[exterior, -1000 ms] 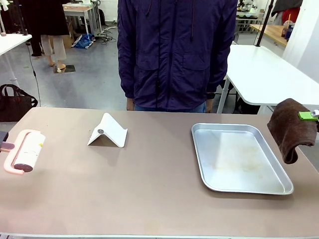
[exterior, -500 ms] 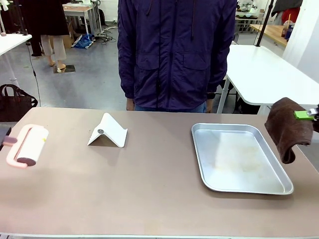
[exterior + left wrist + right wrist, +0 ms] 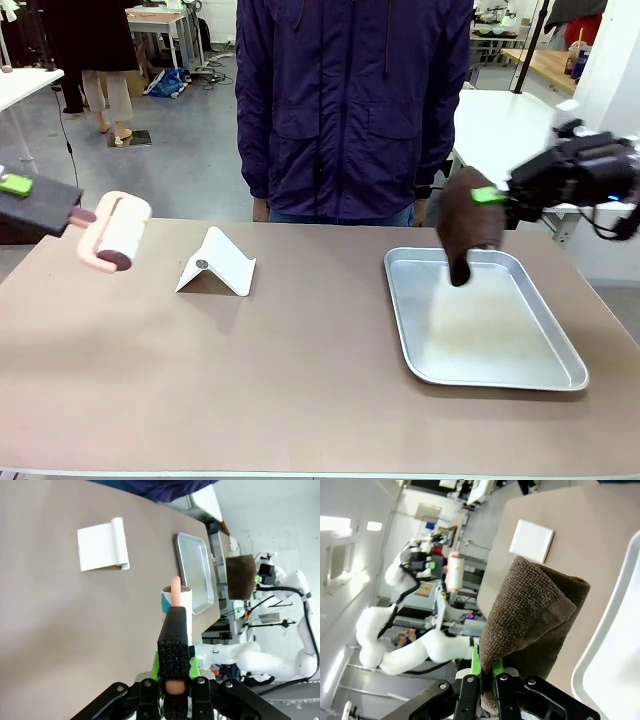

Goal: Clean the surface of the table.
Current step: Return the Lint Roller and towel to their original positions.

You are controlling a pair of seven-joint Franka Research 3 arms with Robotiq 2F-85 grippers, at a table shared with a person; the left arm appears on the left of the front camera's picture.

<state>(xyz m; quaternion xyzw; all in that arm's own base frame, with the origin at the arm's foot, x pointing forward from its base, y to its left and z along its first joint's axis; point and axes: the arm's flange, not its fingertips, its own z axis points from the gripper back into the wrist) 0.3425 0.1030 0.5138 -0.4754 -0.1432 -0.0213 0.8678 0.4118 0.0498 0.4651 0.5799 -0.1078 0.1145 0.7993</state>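
The brownish table [image 3: 300, 370] stretches across the front view. My left gripper [image 3: 55, 208] is shut on the pink handle of a lint roller [image 3: 118, 232], held in the air above the table's far left corner. In the left wrist view the roller [image 3: 176, 600] sticks out past my left gripper [image 3: 174, 630]. My right gripper [image 3: 492, 196] is shut on a brown cloth [image 3: 465, 225], which hangs over the far left part of the silver tray [image 3: 560, 372]. The right wrist view shows the cloth [image 3: 530, 615] folded in my right gripper [image 3: 486, 672].
A white folded stand [image 3: 215, 262] sits on the table left of centre. A person in a dark blue jacket [image 3: 350, 110] stands at the far edge, hands down. White-topped tables [image 3: 530, 150] are behind on the right.
My left gripper lifted the lint roller higher above the table and away toward the far side. My right gripper swung the cloth left from beyond the table's right edge to above the tray.
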